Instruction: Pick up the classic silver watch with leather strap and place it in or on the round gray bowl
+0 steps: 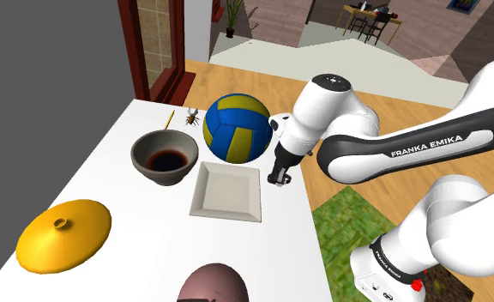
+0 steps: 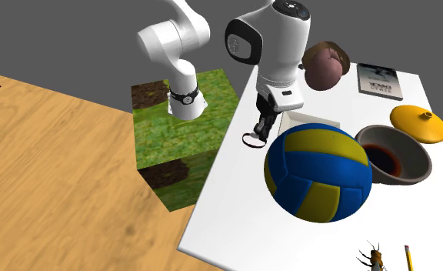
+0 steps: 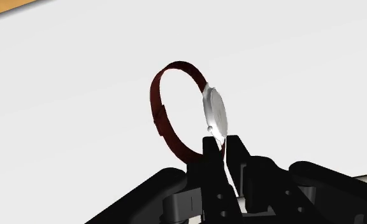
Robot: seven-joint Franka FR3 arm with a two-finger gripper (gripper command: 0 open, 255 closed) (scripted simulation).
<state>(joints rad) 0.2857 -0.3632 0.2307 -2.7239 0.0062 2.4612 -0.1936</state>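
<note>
Two pincer (image 3: 224,146) fingers clamp the silver watch (image 3: 214,111) by its case edge, leaving the strap loop (image 3: 158,111) free for release into the gray bowl (image 1: 142,168).

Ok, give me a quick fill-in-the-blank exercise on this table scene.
1. The jaws are shut on the ____.
2. The volleyball is blue and ____.
3. Beside the gray bowl lies a square white ____.
Missing words: watch; yellow; plate.
</note>
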